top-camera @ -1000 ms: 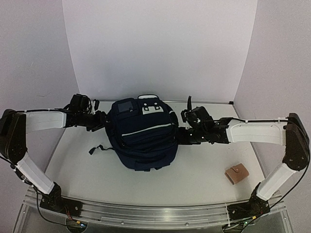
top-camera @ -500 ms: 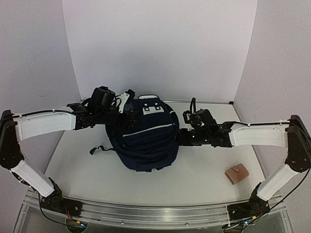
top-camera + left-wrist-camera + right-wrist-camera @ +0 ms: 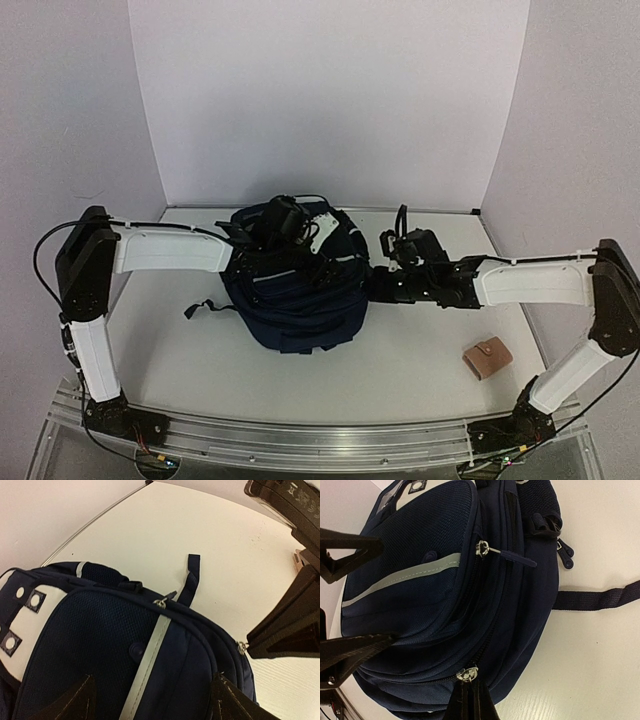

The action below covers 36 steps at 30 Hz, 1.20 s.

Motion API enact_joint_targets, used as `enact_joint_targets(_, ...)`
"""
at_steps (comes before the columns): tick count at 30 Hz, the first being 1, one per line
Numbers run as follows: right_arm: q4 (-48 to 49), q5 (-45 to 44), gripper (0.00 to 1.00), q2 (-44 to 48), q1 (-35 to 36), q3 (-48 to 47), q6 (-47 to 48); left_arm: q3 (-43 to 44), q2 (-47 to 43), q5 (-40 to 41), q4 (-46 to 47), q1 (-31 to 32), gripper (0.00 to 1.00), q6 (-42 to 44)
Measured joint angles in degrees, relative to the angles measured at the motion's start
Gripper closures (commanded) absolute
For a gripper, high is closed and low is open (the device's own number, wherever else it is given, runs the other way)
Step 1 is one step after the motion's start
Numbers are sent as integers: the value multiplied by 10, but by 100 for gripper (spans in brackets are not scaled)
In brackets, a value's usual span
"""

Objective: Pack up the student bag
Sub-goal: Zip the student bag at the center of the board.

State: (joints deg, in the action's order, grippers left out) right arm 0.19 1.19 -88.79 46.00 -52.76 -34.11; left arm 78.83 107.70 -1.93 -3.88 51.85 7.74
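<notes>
The student bag (image 3: 297, 295), dark navy with thin white stripes and white patches, lies in the middle of the table. My left gripper (image 3: 310, 245) hangs open over its top; in the left wrist view (image 3: 154, 680) the fingers (image 3: 75, 700) straddle the bag's front panel (image 3: 100, 645) without touching it. My right gripper (image 3: 375, 283) is at the bag's right side. In the right wrist view (image 3: 469, 702) it is shut on the pull of a zipper slider (image 3: 466, 674) on the bag (image 3: 435, 595).
A small brown wallet (image 3: 487, 358) lies on the table at the front right. A loose strap (image 3: 205, 307) trails from the bag's left side, and another (image 3: 600, 600) lies on the table. White walls stand behind and to both sides.
My left arm has swung right from beside the bag's left side to over its top. My right gripper has stayed at the bag's right side.
</notes>
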Motion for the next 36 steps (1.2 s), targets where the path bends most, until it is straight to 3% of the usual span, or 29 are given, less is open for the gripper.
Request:
enact_joint_targets(15, 4, 0, 100, 11, 0, 10, -7, 66, 74, 40, -3, 31, 19, 63)
enact_joint_targets(17, 4, 0, 100, 11, 0, 10, -7, 74, 79, 47, -5, 32, 32, 68)
enact_joint_targets(20, 4, -1, 100, 11, 0, 10, -7, 81, 87, 61, -5, 34, 62, 72)
enact_joint_targets(25, 6, -3, 100, 12, 0, 10, -11, 78, 89, 101, 8, 58, 99, 88)
enact_joint_targets(36, -15, 1, 100, 40, -3, 15, -10, -21, 34, 131, 107, 78, 100, 87)
